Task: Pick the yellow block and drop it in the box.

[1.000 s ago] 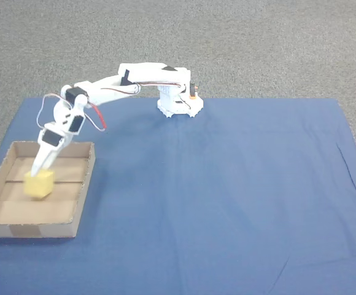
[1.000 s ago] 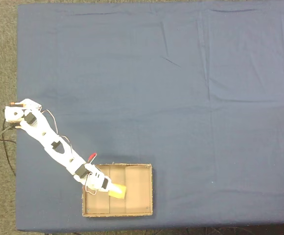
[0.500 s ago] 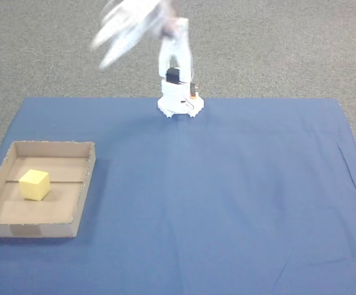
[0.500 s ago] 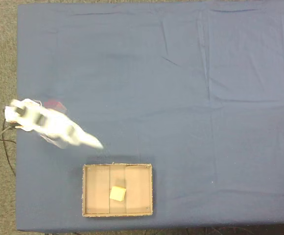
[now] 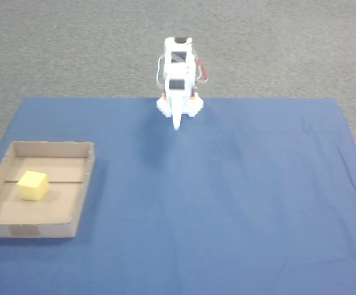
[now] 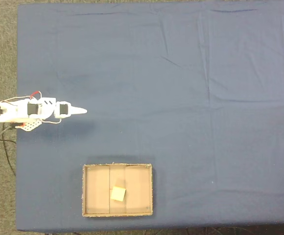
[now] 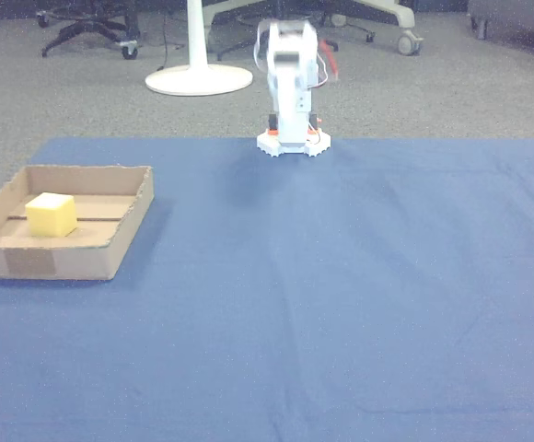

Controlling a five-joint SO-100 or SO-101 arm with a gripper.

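The yellow block (image 5: pixel 32 186) is sitting on the floor of the box (image 5: pixel 83 184), loose and untouched, well apart from the arm. In a fixed view it is lying just right of the seam across the box floor (image 6: pixel 117 194), and in the other view it is resting near the middle of the box (image 7: pixel 52 214), up against the seam line, with the low cardboard walls all around it. The box (image 6: pixel 150 191) is lying flat on the blue cloth (image 5: pixel 227 196) that is covering the surface, close to the cloth's near-left corner in a fixed view, with a tape patch showing on its front wall (image 7: pixel 29 261). The white arm (image 5: pixel 177 74) is folding up over its own base at the far edge of the cloth, and the gripper (image 5: pixel 177 126) is pointing down and toward the camera in a fixed view. From above, the gripper (image 6: pixel 81 111) is tapering to a single narrow tip out over the cloth, so the jaws are looking pressed together with no gap between them, and they are holding nothing and touching nothing. In the other view the arm (image 7: pixel 292 78) is standing upright and slightly blurred, with a white stand base (image 7: pixel 198 79) and chair wheels on the carpet behind it. A red wire is looping at the arm's side (image 5: pixel 204 70).
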